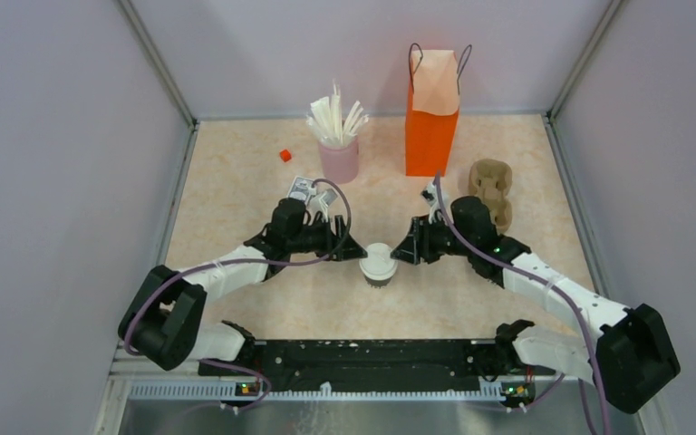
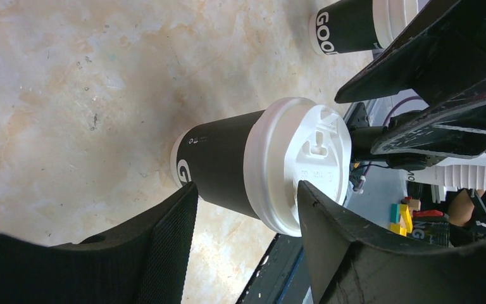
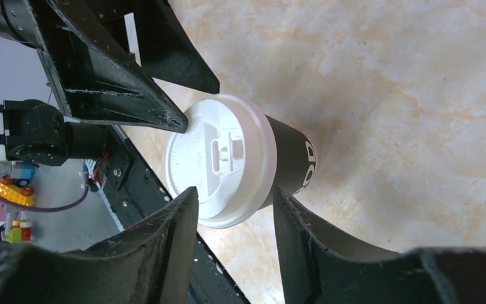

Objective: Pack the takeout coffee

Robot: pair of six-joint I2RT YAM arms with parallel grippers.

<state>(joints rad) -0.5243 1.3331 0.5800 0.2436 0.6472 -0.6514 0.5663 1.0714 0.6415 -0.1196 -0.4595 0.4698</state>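
From above, the takeout coffee (image 1: pixel 379 265) stands upright at the near-centre of the counter (image 1: pixel 236 199), with left gripper (image 1: pixel 352 250) and right gripper (image 1: pixel 403 253) flanking it, probably to steady it. Left wrist: your jaws gape wide, gripping nothing. Right wrist: less wide, straddling the lid (image 3: pixel 218 158).

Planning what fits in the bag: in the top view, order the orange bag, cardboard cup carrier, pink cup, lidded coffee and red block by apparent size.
1. orange bag
2. cardboard cup carrier, partly hidden
3. pink cup and lidded coffee: look alike, not ranked
4. red block
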